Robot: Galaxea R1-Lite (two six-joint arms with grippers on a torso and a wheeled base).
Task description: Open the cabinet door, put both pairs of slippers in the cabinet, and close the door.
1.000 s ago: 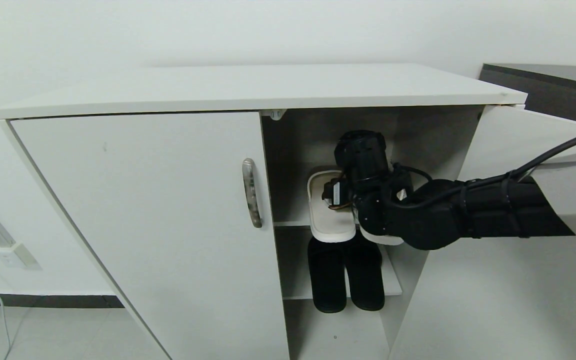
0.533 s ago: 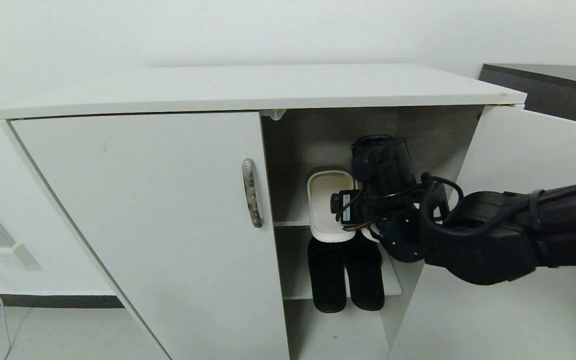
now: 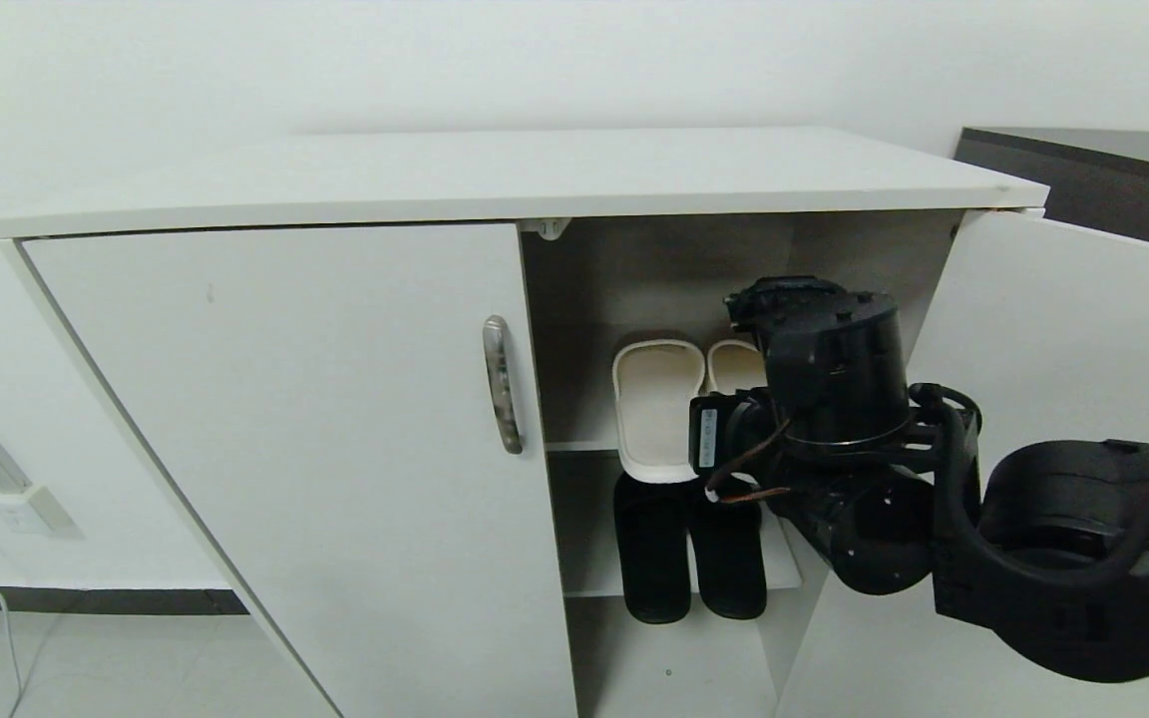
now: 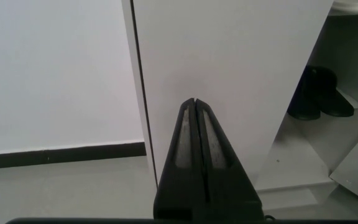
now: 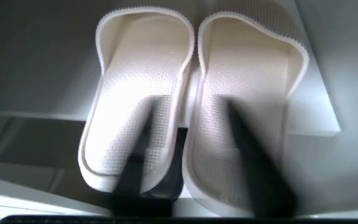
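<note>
Showing no readable text, brand, number or sign; carrying only illegibly small print on a white label [image 3: 708, 439] right of centre.

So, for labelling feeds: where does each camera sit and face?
Head view: on the head, looking down at the cabinet; right arm before its open side.
Left wrist view: faces the closed door past the shut left gripper.
Right wrist view: faces the white slippers past the open right gripper.
Shared: head and right wrist show the white slippers.
</note>
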